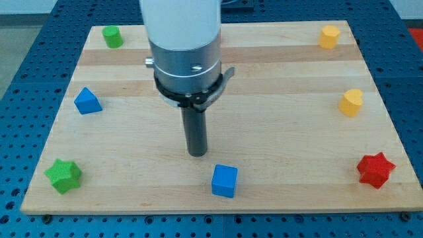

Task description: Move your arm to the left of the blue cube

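Seven blocks on the table (218,73) | green star (63,176) near-left corner, blue triangular block (87,101) left edge | my tip (197,153) just up-left of blue cube (224,180), near edge, apart | end effector: plain rod, grasps nothing | step: approach nearly done | next: short slide toward near edge, stopping left of cube, untouched

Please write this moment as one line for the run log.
tool: my tip above-left of blue cube, apart | cube: near the view's bottom edge, untouched | step: not yet left of cube
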Robot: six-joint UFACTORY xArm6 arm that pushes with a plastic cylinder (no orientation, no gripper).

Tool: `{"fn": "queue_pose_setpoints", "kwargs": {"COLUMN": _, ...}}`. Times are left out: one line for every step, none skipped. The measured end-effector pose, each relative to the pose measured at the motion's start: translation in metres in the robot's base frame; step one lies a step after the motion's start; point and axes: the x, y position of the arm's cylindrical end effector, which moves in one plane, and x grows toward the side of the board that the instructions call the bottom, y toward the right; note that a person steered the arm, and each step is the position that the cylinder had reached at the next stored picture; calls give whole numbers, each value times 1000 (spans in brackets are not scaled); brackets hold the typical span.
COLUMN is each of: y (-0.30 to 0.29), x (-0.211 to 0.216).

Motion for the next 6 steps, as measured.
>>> {"fn": "queue_pose_setpoints", "kwargs": {"y": -7, "x": 9}}
{"fn": "queue_pose_setpoints", "kwargs": {"y": -10, "x": 23}}
{"fn": "queue_pose_setpoints", "kwargs": {"y": -10, "x": 38}}
{"fn": "queue_pose_setpoints", "kwargs": {"y": -10, "x": 48}}
{"fn": "queue_pose_setpoints", "kwargs": {"y": -10, "x": 57}}
{"fn": "queue_pose_setpoints", "kwargs": {"y": -10, "x": 67}}
